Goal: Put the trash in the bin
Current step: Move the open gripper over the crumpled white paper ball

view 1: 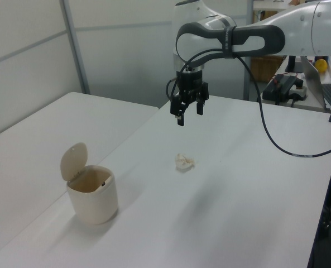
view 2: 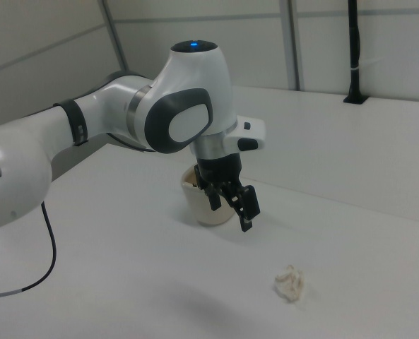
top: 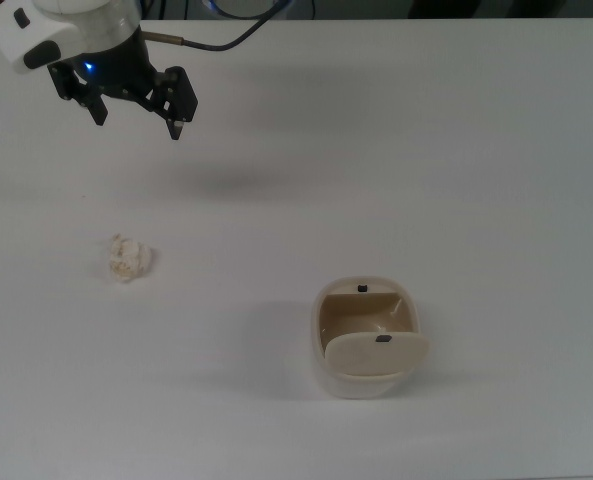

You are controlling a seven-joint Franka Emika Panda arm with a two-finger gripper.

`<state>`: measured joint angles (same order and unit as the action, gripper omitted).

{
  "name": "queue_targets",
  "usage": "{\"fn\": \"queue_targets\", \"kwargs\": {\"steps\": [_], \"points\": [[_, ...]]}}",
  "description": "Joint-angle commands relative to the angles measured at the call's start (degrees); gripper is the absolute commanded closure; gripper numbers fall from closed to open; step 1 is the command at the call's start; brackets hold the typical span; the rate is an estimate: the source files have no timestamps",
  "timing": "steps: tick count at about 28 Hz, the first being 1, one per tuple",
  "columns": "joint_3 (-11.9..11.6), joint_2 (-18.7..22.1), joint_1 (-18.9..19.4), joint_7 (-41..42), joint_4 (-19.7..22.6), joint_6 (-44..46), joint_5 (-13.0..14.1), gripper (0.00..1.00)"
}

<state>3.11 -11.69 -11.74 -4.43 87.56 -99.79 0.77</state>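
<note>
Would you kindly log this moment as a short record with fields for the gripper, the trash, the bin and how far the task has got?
gripper: open, empty, raised above the table, apart from both objects
trash: crumpled paper wad lying on the white table, untouched
bin: beige, upright on the table, flap lid tipped up, opening exposed
layout: in the top view, trash lies to the left of the bin, gripper above the trash in the image
task status: trash not yet grasped, not in bin

White arm (view 2: 124,116), black end effector (top: 136,112)
</note>
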Motion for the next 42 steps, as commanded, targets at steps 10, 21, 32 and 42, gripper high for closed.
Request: {"fn": "queue_targets", "kwargs": {"steps": [10, 21, 32, 42], "points": [[0.0, -1.0, 0.8, 0.8, 2.9, -8.2, 0.7, 0.00], [-0.2, -5.7, 0.6, 0.9, 3.0, -13.9, -0.5, 0.00], [-0.3, -10.4, 0.2, 0.8, 3.2, -18.4, -5.3, 0.00], [-1.3, -14.7, 0.0, 0.6, 3.8, -23.2, -8.7, 0.00]]}}
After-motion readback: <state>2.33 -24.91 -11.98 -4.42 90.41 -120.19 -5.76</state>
